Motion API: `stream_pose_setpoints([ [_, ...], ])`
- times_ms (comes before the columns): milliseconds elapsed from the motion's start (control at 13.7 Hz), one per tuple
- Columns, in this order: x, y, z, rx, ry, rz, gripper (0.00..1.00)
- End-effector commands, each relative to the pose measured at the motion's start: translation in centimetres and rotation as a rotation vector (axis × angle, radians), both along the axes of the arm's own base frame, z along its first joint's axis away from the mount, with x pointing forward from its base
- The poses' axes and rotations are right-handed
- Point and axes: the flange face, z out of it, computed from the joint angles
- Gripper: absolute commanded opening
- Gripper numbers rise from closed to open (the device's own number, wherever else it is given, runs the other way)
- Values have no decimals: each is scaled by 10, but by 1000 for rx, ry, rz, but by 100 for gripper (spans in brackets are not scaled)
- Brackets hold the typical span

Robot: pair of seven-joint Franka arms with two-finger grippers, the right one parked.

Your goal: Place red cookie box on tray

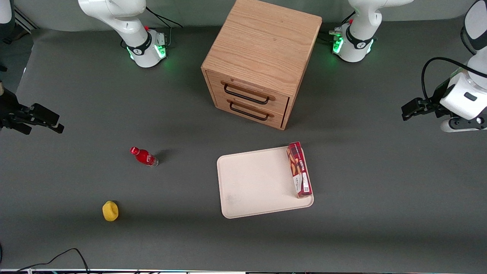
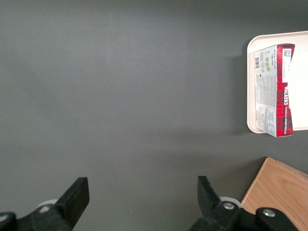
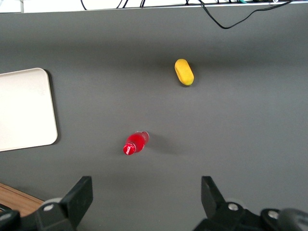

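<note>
Evenly, softly lit from overhead; sharp throughout, no glare. Faint shadow beside wooden two-drawer cabinet [image 1: 262, 62], well away from open black two-finger gripper [image 1: 406, 111].

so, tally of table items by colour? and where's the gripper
Red: 2, cookie box on the tray, bottle
Cream: 1, tray
Yellow: 1, yellow object
Wood: 1, cabinet
Total: 5
Gripper: open, at the working arm's end, off the tray.

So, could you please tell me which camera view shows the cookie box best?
The left wrist view: the whole cookie box lies along the tray edge. The front view shows it too; the right wrist view misses it.
</note>
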Motion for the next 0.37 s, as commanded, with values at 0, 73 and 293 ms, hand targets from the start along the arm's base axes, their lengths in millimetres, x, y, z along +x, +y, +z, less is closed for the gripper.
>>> stream_pose_setpoints([
  [0,13,-8,-1,-11,27,-5,100],
  [73,15,-11,-4,-11,30,-11,100],
  [293,20,-21,-7,-6,35,-25,100],
])
